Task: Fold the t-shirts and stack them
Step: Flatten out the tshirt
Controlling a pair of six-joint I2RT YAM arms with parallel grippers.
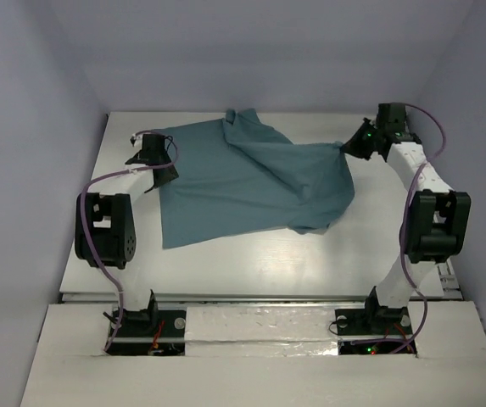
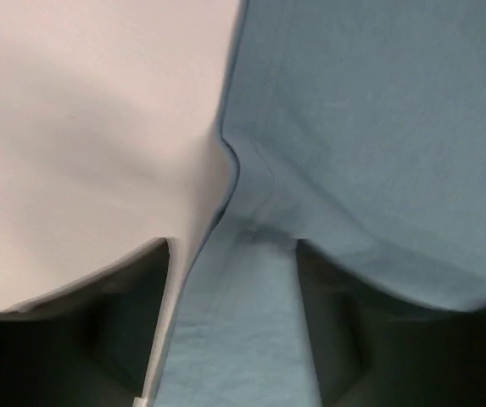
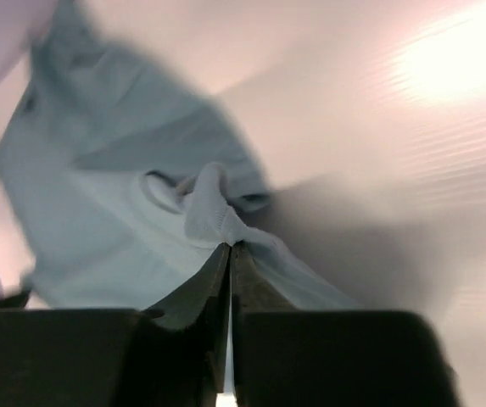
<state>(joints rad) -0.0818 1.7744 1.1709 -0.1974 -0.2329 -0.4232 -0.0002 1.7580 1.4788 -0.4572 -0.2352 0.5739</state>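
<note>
T-shirt [image 1: 243,182] looks soft & limp: right gripper [image 3: 230,250] pinched tight on one edge, left gripper [image 2: 232,248] half-open astride another; best grabbed at corners.

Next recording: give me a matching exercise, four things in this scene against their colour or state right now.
Things:
1. left hand
2. right hand
3. t-shirt
4. table

Colour or state:
A. white
B. shut, pinching a corner of cloth
C. teal-blue, rumpled, one part flopped over the rest
D. open, cloth edge lying between its jaws

Pairs: 1-D, 2-B, 3-C, 4-A
</note>
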